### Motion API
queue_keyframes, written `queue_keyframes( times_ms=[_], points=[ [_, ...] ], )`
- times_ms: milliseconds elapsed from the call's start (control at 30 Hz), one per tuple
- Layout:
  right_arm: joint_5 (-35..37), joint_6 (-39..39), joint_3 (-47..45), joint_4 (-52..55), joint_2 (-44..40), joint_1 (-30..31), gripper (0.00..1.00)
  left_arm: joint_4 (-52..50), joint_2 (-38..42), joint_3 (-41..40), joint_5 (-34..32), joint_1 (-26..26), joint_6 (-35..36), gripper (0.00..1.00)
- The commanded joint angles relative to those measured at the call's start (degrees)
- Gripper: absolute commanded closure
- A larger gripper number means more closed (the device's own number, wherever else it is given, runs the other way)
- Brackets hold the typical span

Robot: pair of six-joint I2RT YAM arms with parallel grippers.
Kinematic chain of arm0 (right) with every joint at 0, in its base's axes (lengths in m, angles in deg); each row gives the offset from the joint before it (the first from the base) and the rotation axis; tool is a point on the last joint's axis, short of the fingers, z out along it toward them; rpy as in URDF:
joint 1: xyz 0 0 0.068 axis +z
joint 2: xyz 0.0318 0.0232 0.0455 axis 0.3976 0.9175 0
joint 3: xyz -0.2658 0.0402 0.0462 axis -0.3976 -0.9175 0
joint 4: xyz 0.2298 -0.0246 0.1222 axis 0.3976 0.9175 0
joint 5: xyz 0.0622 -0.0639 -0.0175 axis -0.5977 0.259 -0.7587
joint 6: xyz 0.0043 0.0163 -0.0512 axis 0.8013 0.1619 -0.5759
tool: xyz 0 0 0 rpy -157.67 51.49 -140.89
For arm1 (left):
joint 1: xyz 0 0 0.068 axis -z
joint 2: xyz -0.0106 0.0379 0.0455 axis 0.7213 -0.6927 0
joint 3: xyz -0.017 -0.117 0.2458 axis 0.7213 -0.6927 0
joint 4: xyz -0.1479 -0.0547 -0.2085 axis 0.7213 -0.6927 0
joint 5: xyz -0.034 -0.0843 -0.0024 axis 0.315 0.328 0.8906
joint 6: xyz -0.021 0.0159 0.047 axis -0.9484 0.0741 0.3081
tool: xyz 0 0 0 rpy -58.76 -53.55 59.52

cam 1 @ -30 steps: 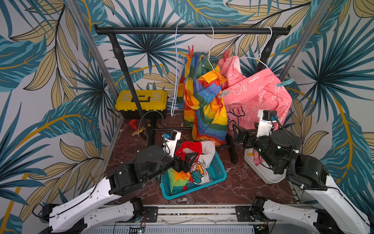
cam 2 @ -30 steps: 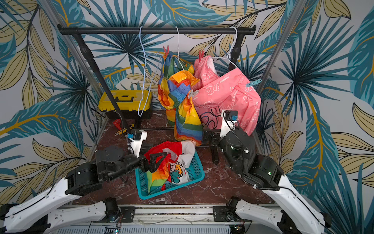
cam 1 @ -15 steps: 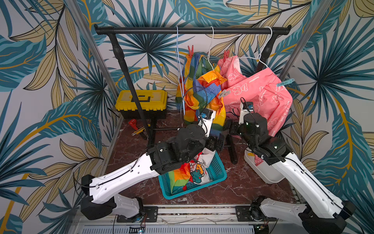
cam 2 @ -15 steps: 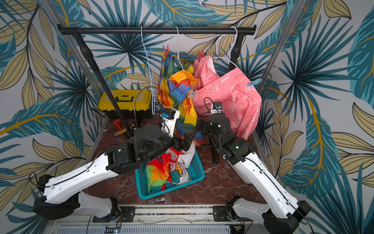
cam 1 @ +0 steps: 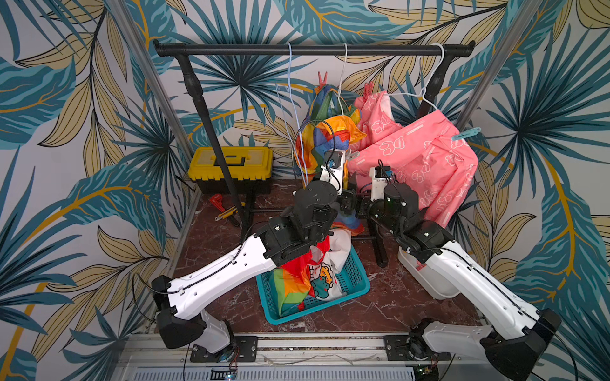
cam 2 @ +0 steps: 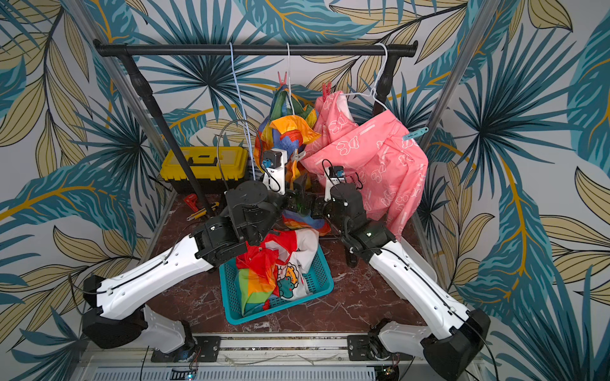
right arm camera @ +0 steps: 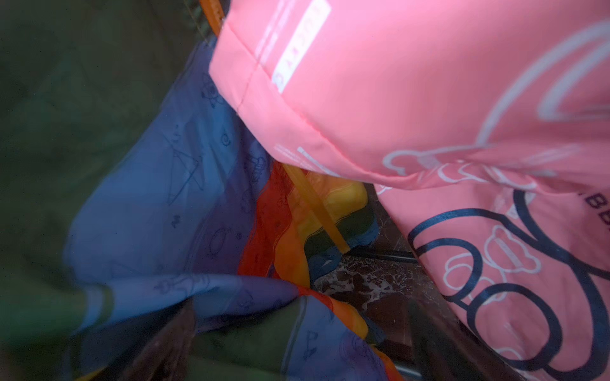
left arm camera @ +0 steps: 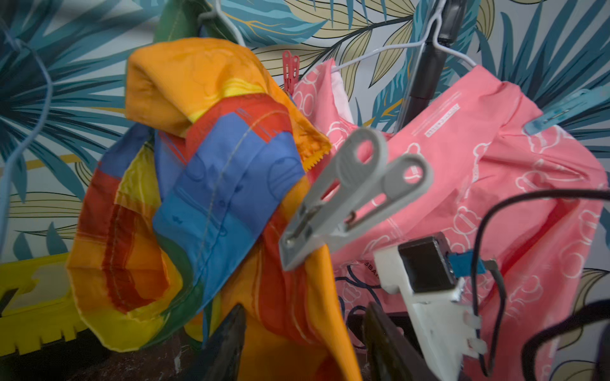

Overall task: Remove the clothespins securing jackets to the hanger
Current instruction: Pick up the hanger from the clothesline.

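The rainbow-striped jacket and the pink bear-print jacket hang from wire hangers. A grey clothespin grips the rainbow jacket's orange edge. A red clothespin sits at its top, a red-pink one and a light blue one on the pink jacket. My left gripper is below the grey clothespin, jaws apart around hanging orange fabric. My right gripper faces it, open, rainbow fabric between its fingers. A red jacket lies in the basket.
The teal basket stands under my left arm. A bare blue hanger hangs from the black rail. A yellow toolbox and hand tools lie back left. A white bin sits under my right arm.
The left arm has risen and the right arm has come down to the lower part of the rainbow jacket, and they now face each other. The left jaws have narrowed.
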Motion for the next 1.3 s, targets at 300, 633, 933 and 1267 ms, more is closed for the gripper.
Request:
queue_keyframes(
  times_ms=[300, 633, 933, 1267],
  points=[
    [-2.4, 1.1, 1.9, -1.3, -0.4, -0.1, 0.00, 0.7, 1.5, 1.0, 3.2, -2.5, 0.7, 1.00],
    [-2.5, 0.8, 4.2, 2.3, -2.8, -0.1, 0.01, 2.1, 6.5, 1.2, 4.9, -3.0, 7.5, 1.00],
    [-1.1, -0.2, 4.0, 3.8, -4.6, -0.1, 0.01, 3.9, 12.9, 4.0, 9.2, -3.0, 11.0, 1.00],
    [-3.9, 0.4, 5.3, 4.2, -3.4, 0.3, 0.01, 7.3, 14.1, 9.8, 13.5, -3.0, 16.7, 1.00]
  ],
)
